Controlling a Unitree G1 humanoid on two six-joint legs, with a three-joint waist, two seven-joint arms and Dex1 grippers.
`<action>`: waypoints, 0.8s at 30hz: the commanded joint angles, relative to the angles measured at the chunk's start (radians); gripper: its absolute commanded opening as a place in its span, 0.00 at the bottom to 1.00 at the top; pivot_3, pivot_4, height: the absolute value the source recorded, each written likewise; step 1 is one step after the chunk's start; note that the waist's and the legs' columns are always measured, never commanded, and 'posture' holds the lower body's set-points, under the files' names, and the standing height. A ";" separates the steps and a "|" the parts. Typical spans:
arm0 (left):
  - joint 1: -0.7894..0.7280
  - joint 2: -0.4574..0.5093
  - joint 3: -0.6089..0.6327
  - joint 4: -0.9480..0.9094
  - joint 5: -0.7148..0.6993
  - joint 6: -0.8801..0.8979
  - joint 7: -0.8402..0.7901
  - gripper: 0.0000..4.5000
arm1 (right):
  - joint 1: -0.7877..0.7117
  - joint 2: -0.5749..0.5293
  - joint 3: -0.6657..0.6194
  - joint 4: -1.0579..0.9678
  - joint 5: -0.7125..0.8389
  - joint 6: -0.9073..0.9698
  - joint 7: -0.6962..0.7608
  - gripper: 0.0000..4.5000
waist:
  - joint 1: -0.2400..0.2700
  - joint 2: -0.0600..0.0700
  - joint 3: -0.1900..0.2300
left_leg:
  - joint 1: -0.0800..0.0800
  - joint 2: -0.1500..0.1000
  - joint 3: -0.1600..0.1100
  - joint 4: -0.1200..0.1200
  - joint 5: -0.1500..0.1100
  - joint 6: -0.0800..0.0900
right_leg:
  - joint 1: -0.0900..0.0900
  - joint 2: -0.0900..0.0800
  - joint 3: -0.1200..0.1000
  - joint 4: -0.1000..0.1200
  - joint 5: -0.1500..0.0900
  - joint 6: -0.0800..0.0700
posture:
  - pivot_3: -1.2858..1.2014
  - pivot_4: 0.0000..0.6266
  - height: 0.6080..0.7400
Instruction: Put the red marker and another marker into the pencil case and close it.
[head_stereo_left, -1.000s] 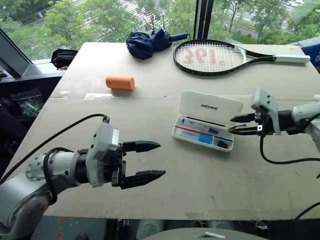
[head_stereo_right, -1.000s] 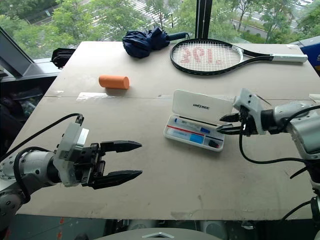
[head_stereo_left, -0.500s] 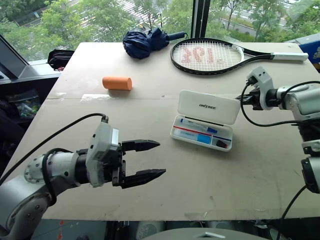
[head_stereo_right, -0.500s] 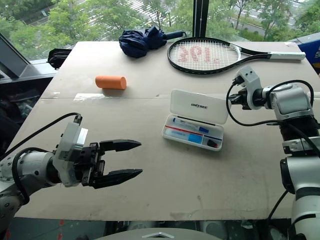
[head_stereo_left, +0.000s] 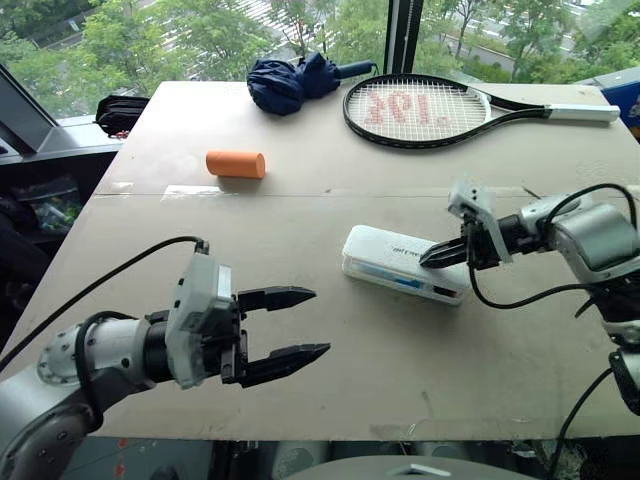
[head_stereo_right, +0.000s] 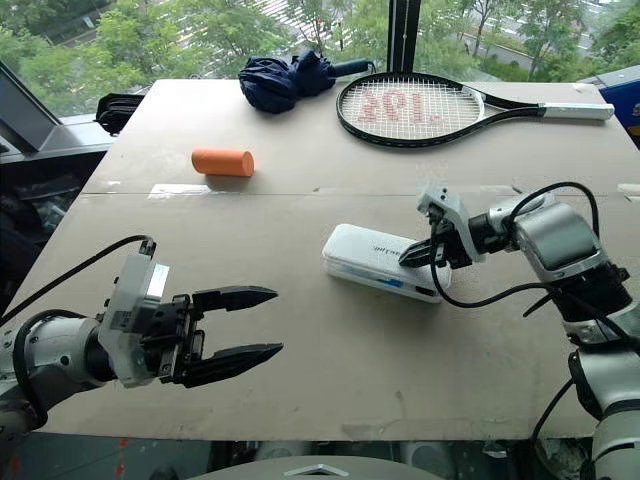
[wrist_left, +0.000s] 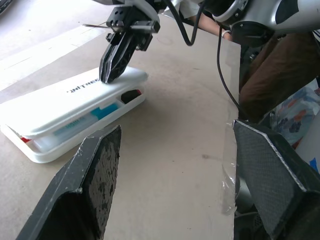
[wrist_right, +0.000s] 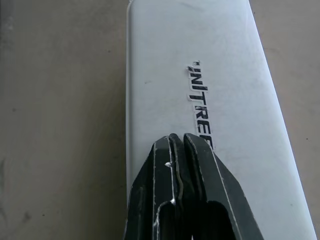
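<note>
On top of the pencil case (head_stereo_left: 403, 263), your right gripper (head_stereo_left: 432, 256) has its fingers (wrist_right: 176, 165) clenched together and empty, their tips pressing on the lid beside its dark lettering, which suits pushing a hinged lid flat rather than gripping it. That case lies on the table (head_stereo_left: 300, 210), nearer to you than the tennis racket (head_stereo_left: 420, 108) and well apart from the orange cylinder (head_stereo_left: 236, 164). From the left wrist view, the lid is not fully down: a gap along the front edge shows blue and red inside, so you likely need more downward pressure to latch it. Well clear of the case on its other side, your left gripper (head_stereo_left: 284, 324) hangs with fingers spread and holding nothing, leaving the pressing arm room.
</note>
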 joint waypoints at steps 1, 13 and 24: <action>0.005 0.005 0.012 -0.010 -0.001 -0.018 -0.014 0.80 | 0.132 -0.013 0.031 -0.045 -0.095 -0.085 -0.123 0.02 | -0.002 -0.001 -0.006 | 0.002 0.000 0.000 0.000 0.000 0.000 | 0.002 0.000 0.000 0.000 0.000 0.000 | 0.52 0.24 0.93; 0.112 -0.044 -0.004 0.075 0.165 -0.087 -0.062 0.80 | 0.732 -0.026 -0.663 -0.503 0.167 -0.440 -0.082 0.33 | 0.029 0.002 -0.003 | 0.014 -0.003 0.000 -0.002 0.000 0.000 | 0.016 -0.003 -0.001 -0.004 -0.001 0.000 | 0.52 0.24 0.93; 0.267 -0.052 0.046 0.194 0.335 -0.216 -0.208 0.80 | 1.305 0.024 -1.128 -0.493 0.231 -0.673 0.056 0.97 | 0.024 0.001 -0.003 | 0.017 0.001 0.006 -0.001 -0.001 0.001 | 0.017 0.000 0.004 -0.004 -0.003 -0.003 | 0.52 0.24 0.93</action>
